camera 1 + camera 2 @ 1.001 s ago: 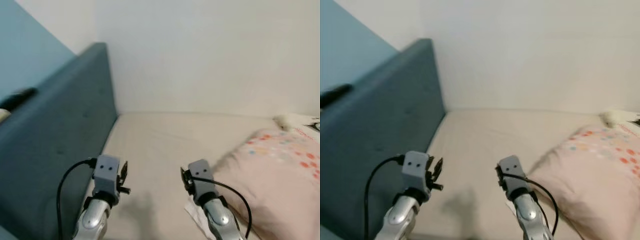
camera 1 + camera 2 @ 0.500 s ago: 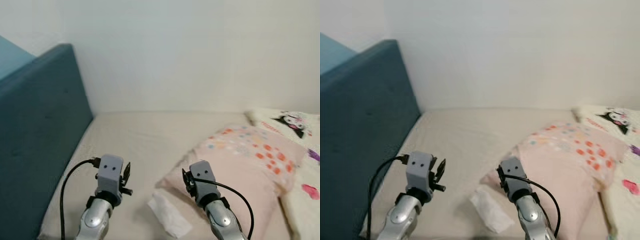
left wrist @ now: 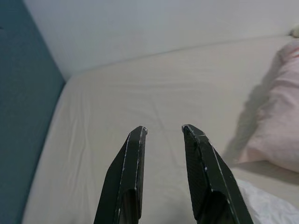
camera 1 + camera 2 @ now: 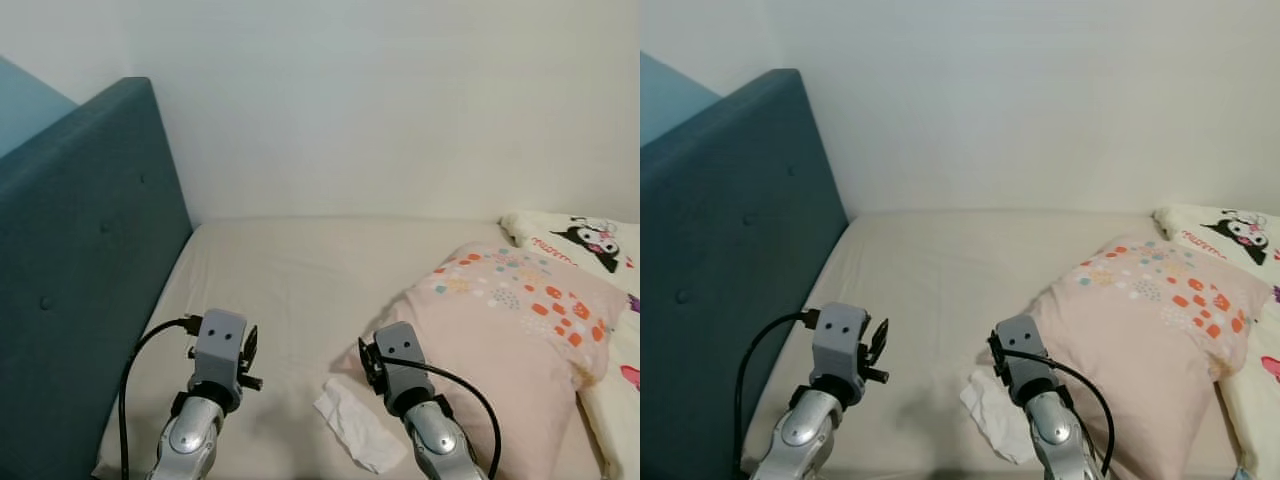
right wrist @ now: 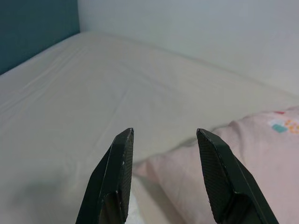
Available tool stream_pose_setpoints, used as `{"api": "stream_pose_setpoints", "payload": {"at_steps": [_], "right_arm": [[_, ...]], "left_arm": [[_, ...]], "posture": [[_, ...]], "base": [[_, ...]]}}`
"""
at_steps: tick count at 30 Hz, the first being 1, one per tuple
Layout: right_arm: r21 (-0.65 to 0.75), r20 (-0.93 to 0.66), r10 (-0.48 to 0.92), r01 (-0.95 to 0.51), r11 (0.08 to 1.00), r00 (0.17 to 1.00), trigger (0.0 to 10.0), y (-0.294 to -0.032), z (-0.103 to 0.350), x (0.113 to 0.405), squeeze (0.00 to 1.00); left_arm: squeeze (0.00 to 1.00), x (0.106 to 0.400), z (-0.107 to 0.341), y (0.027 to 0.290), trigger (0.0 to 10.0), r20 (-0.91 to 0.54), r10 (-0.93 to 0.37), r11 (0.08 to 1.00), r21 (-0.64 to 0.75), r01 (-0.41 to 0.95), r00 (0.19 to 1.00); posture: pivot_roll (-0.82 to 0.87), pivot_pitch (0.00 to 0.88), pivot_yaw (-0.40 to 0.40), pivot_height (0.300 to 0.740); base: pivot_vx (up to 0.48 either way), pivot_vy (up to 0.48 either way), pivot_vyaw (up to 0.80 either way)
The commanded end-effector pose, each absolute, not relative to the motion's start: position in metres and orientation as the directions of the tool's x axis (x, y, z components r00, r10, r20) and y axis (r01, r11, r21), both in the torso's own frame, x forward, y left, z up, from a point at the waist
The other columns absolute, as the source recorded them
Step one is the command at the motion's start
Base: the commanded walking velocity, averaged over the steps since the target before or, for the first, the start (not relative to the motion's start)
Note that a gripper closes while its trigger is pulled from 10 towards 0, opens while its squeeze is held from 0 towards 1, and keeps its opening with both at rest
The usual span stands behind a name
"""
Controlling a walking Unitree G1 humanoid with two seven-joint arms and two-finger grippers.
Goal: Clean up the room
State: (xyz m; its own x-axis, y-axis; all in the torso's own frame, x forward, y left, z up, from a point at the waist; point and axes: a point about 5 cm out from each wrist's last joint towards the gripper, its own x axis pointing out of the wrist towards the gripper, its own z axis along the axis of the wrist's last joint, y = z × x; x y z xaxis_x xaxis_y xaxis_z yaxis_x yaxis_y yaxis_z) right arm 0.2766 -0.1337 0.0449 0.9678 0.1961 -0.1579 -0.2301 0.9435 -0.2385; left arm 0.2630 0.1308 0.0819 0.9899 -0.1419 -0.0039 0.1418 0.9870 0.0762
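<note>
Compared with a second ago, looking further right along the bed (image 4: 300, 280) — the camera swinging, not the things: less of the teal headboard (image 4: 80, 260) showing, the pink spotted pillow (image 4: 520, 330) now in full, a cartoon-print blanket (image 4: 585, 240) appearing at the right edge, and a crumpled white tissue (image 4: 355, 435), barely seen then, lying plainly on the sheet. Both arms sitting at much the same spots low in the head views as before. Left hand (image 3: 163, 133) hovering over bare sheet, fingers (image 3: 128, 177) parted and grasping nothing, with the tissue (image 3: 261, 205) off to its right, just beside and lower. Right hand (image 5: 163, 135) likewise released, fingers (image 5: 219, 177) spread and empty, pointing at the pillow's near corner (image 5: 187, 172); the tissue lying just left of this arm's wrist, close against the pillow's front edge — whether touching it, hard to tell. Part of the tissue hiding behind the right arm in the right eye view, and cut off at the frame edge in both wrist views. Blanket cropped at the right; headboard running out of frame at the left.
</note>
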Motion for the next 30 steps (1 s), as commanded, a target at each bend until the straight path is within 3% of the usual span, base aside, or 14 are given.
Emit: {"api": "stream_pose_setpoints", "payload": {"at_steps": [1, 14, 30], "right_arm": [[-0.218, -0.224, 0.192, -0.241, 0.946, 0.956, 10.0, -0.134, 0.036, 0.275, 0.00], [-0.192, -0.320, 0.186, -0.256, 0.948, 0.929, 10.0, -0.133, 0.026, 0.276, 0.00], [-0.202, -0.274, 0.180, -0.240, 0.949, 0.945, 10.0, -0.134, 0.033, 0.278, 0.00]], "left_arm": [[0.00, 0.262, 0.079, 0.131, 10.0, -0.015, -0.145, 0.985, 0.090, 0.146, 0.989], [0.00, 0.259, 0.073, 0.134, 10.0, -0.043, -0.157, 0.981, 0.107, 0.161, 0.987], [0.00, 0.257, 0.070, 0.136, 10.0, -0.059, -0.163, 0.976, 0.137, 0.170, 0.985]], "posture": [[0.05, 0.000, -0.004, 0.734], [0.06, 0.003, -0.013, 0.734], [0.06, 0.009, -0.013, 0.670]], "base": [[0.000, 0.000, 0.00], [0.000, 0.000, 0.00], [0.000, 0.000, 0.00]]}}
